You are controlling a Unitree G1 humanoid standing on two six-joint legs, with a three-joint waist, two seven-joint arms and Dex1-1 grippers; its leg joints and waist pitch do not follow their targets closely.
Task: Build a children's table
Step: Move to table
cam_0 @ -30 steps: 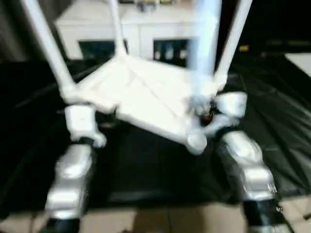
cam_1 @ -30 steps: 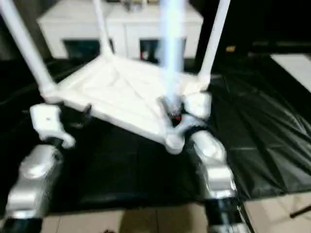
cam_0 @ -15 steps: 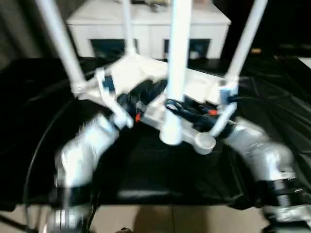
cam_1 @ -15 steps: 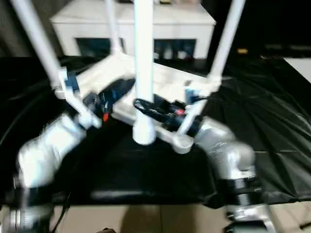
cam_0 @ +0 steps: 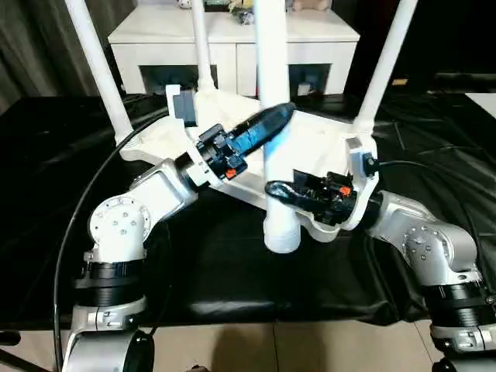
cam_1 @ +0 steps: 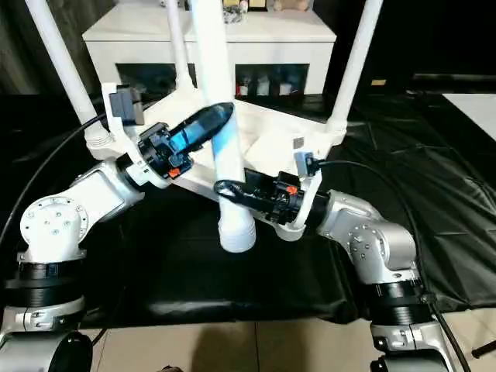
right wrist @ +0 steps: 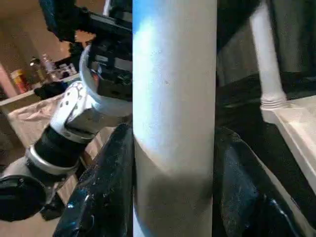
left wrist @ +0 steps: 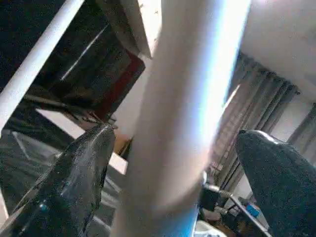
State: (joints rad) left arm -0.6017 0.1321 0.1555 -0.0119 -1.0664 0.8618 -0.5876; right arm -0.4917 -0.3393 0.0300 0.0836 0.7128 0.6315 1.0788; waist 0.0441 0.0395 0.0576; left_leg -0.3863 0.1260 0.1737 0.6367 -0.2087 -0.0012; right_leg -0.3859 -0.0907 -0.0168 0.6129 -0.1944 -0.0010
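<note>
The children's table (cam_0: 329,147) lies upside down on a black sheet, white, with its ribbed underside up. Three legs (cam_0: 385,66) stand screwed in at its corners. A fourth white leg (cam_0: 271,70) is held upright in front of the table's near corner (cam_0: 324,229), with its threaded end (cam_0: 280,234) hanging free. My right gripper (cam_0: 279,191) is shut on this leg low down, and both its fingers (right wrist: 109,182) press the leg's sides. Higher up, my left gripper (cam_0: 273,122) is open, its fingers (left wrist: 74,182) straddling the leg with gaps on both sides.
A white cabinet (cam_0: 232,35) with glass doors stands behind the table. The black sheet (cam_0: 232,271) covers the work area, and a tiled floor (cam_0: 271,349) shows at the front. A black cable (cam_0: 77,225) loops past my left arm.
My left arm has swung up from the table's left corner, so its open gripper now brackets the loose leg. The right gripper has kept hold of the leg. The camera has also shifted.
</note>
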